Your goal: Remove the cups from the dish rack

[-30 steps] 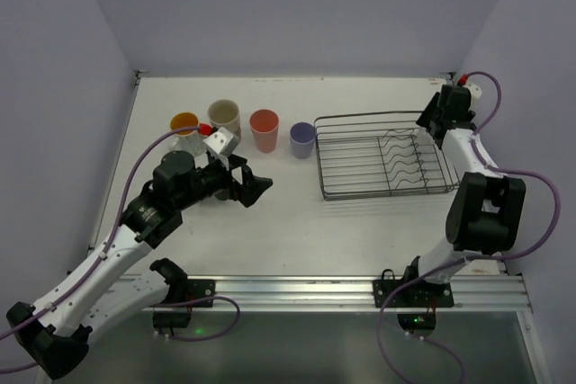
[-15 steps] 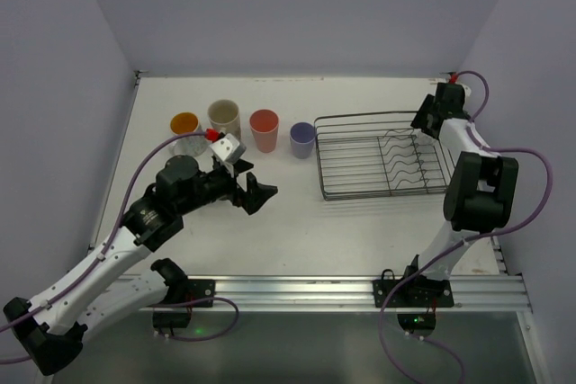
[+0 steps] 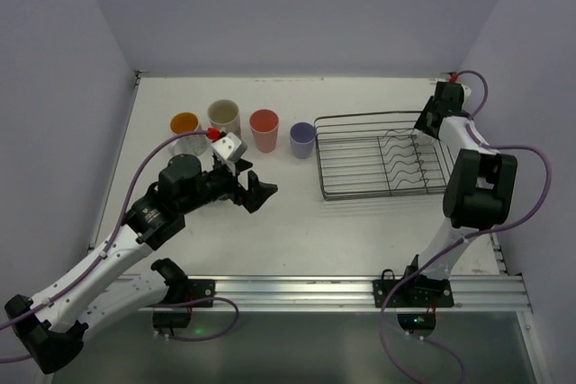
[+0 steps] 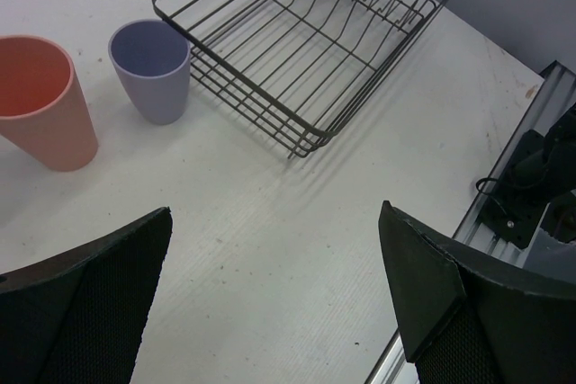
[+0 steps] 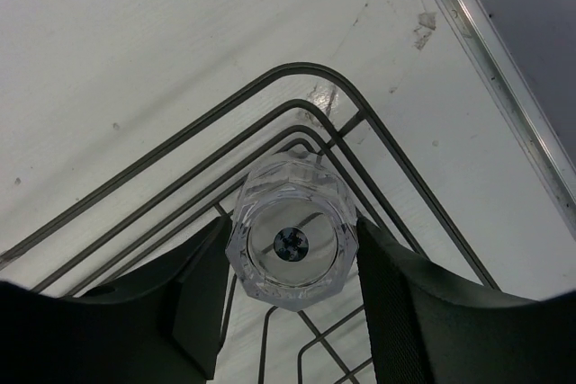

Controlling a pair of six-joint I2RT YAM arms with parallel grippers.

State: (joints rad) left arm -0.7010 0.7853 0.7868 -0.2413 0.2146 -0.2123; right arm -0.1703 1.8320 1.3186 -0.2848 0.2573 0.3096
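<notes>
The dark wire dish rack (image 3: 360, 118) stands at the right of the table. A clear glass (image 5: 290, 245) stands in its far right corner. My right gripper (image 3: 430, 120) reaches down over that corner, its fingers pressed against both sides of the glass. Four cups stand in a row left of the rack: orange-inside (image 3: 184, 121), cream mug (image 3: 224, 116), salmon-red (image 3: 264, 129) and lavender (image 3: 302, 138). My left gripper (image 3: 256, 191) is open and empty, high over the table in front of the row. The small brown cup is out of view.
In the left wrist view the salmon cup (image 4: 40, 101) and lavender cup (image 4: 151, 69) stand left of the rack (image 4: 306, 42). Bare table lies between my left fingers (image 4: 99, 303). The table's metal rail (image 3: 360, 290) runs along the near edge.
My left gripper has drifted slightly toward the near right. My right wrist has shifted a little at the rack's far right corner.
</notes>
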